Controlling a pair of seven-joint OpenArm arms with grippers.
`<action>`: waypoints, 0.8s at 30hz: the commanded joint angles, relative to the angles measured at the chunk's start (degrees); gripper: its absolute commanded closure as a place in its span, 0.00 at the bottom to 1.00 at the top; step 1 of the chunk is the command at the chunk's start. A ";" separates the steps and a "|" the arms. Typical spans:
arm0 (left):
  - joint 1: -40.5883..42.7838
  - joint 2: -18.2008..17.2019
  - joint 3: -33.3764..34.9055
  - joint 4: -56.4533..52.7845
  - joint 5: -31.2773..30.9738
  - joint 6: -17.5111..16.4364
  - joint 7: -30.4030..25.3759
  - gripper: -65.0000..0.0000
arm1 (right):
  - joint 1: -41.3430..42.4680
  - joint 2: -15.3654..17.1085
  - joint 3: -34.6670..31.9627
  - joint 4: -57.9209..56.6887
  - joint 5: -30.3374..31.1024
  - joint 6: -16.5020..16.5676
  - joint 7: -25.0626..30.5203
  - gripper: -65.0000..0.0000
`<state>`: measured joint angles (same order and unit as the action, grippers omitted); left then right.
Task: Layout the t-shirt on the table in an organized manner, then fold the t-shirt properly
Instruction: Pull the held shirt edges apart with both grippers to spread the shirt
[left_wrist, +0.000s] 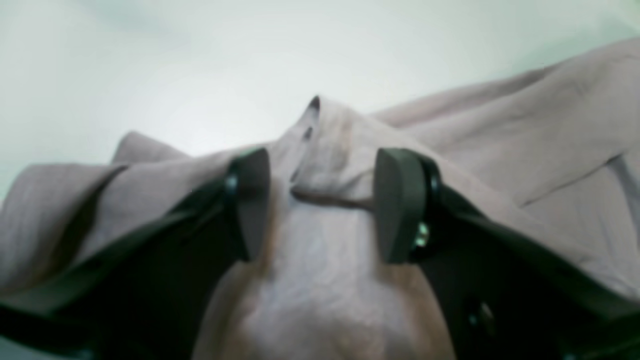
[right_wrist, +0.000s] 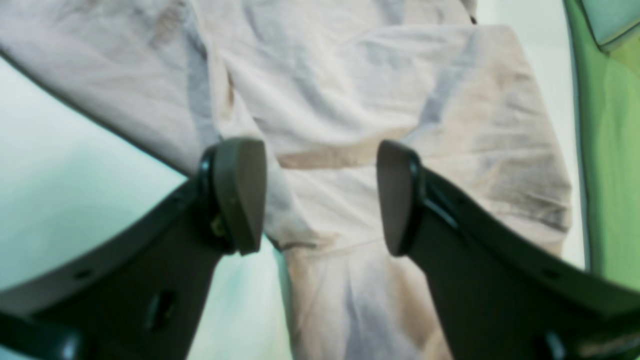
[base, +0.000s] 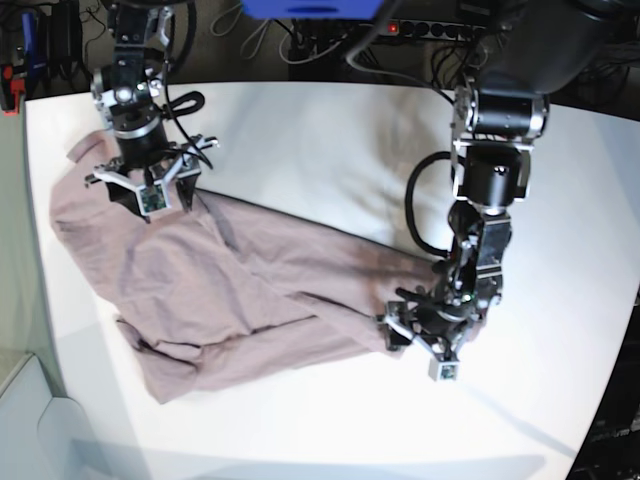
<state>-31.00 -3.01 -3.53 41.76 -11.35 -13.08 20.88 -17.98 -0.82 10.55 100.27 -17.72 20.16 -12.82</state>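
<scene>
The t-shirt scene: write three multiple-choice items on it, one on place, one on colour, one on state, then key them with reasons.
1. Where does the left gripper work in the base view?
A. At the shirt's right end
B. On bare table far from the shirt
C. Off the table

2. What colour is the t-shirt?
A. Navy
B. Dusty mauve-pink
C. Bright yellow

3. How does the shirt lie on the table?
A. Neatly folded into a square
B. Hanging in the air
C. Spread out but creased and bunched

Key: 1 A, its fingers sit at the bunched right end. 2 B, every view shows pale mauve-pink cloth. 3 C, folds and wrinkles cross it, with nothing squared.
</scene>
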 joint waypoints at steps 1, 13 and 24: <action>-2.09 -0.12 -0.03 1.10 -0.38 -0.15 -1.24 0.49 | 0.18 0.16 0.14 1.14 0.35 -0.25 1.43 0.45; -4.82 -0.12 1.99 -9.80 -0.29 -0.41 -8.53 0.49 | 0.18 0.16 0.14 1.05 0.35 -0.25 1.43 0.45; -4.56 -0.12 4.19 -9.80 -0.73 -0.41 -8.53 0.77 | 0.18 0.25 0.14 1.05 0.35 -0.25 1.43 0.45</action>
<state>-33.65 -3.03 0.75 30.87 -11.77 -13.13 13.43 -17.98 -0.80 10.55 100.27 -17.72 20.14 -12.82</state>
